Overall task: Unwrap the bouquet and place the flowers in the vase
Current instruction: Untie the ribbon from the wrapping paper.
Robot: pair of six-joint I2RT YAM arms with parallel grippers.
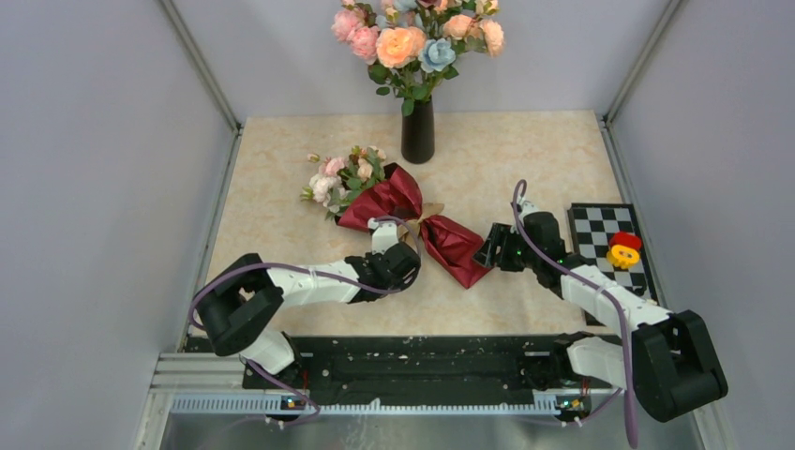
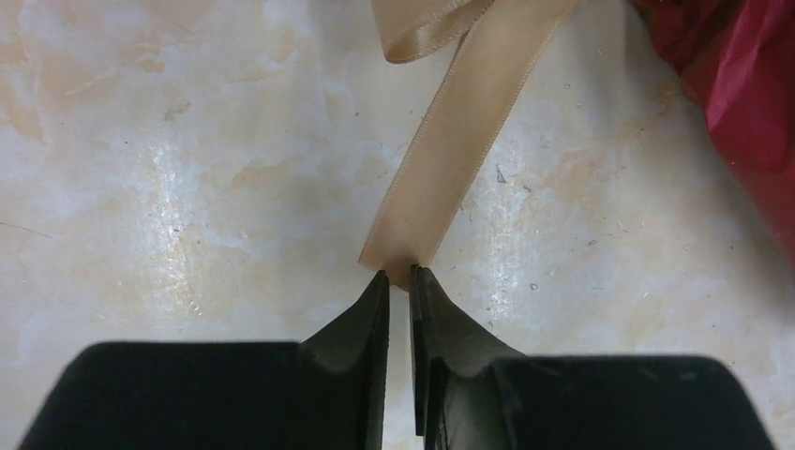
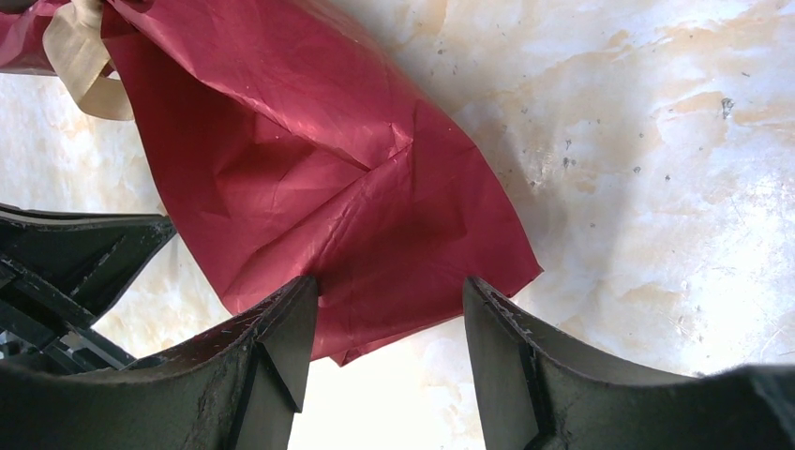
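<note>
The vase (image 1: 418,131) stands upright at the far middle of the counter (image 1: 525,159), and large peach, pink and blue blooms (image 1: 412,42) fill its narrow neck. The bouquet (image 1: 386,199) lies on its side near the middle, well apart from the vase. Its maroon paper is wrapped around the flowers (image 1: 342,176), whose pale heads spill out of the wide end toward the far left. A tan ribbon (image 2: 450,150) trails from its waist. The left pincer (image 2: 399,279) is nearly closed, with only a thin slit between its fingers. The ribbon's cut end sits at the tips, but whether it is pinched cannot be told. The right pincer (image 3: 391,286) stands wide open over the paper's narrow tail, gripping nothing. The counter is beige marbled stone. A checkered board (image 1: 600,230) carrying a small red-and-yellow object (image 1: 623,250) lies at its right edge. Plain grey walls (image 1: 103,169) close in the sides and back.
</note>
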